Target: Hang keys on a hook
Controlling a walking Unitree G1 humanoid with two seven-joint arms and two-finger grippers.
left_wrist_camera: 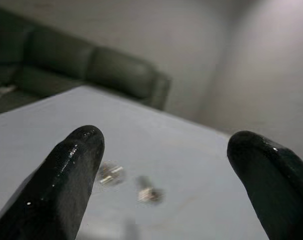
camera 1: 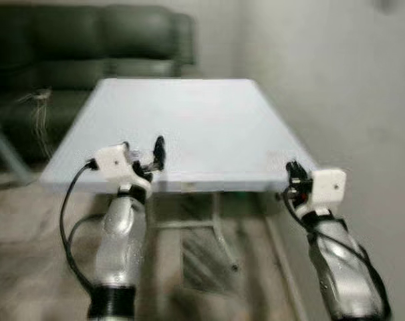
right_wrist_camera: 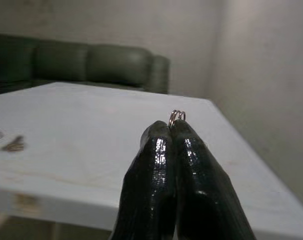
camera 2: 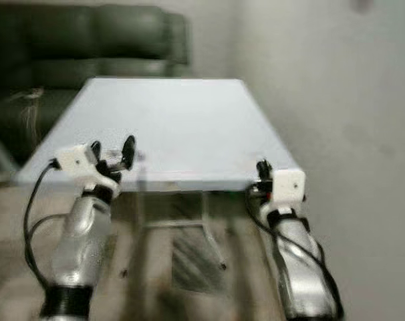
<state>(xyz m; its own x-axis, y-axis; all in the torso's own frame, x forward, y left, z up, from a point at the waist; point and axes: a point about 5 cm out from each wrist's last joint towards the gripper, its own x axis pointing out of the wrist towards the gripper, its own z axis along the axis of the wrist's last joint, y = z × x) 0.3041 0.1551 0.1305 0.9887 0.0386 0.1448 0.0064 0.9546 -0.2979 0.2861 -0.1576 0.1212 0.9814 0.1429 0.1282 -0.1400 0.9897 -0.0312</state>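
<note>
Both silver arms reach forward to the near edge of the pale grey rectangular worktop (camera 1: 189,127). The left gripper (left_wrist_camera: 164,165) is released, its fingers spread wide above a small brownish key with a silver ring (left_wrist_camera: 111,173) lying on the worktop's near left part. The right gripper (right_wrist_camera: 171,131), at the near right corner, is clenched on a thin silver hook poking out above its fingertips.
</note>
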